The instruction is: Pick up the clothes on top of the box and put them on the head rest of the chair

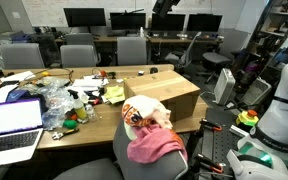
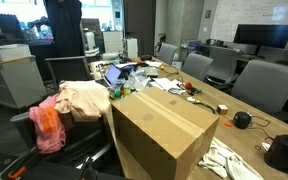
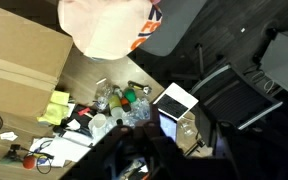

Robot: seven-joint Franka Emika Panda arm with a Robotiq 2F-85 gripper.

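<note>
Pincer [image 3: 136,158] hangs high, pointing down; clothes [image 3: 106,25] draped on chair [image 3: 189,25]; pincer blurred, grip partly open.

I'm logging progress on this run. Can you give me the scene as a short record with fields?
clothes: pink and cream pile, draped over the top of the chair
chair: pushed up to the table, beside the box
box: cardboard, closed, nothing on its top
table: wood, holds the box
laptop: open, at the far end from the box
clutter: bags and bottles between laptop and box
claw: dark and blurred in the wrist view; partly open
</note>
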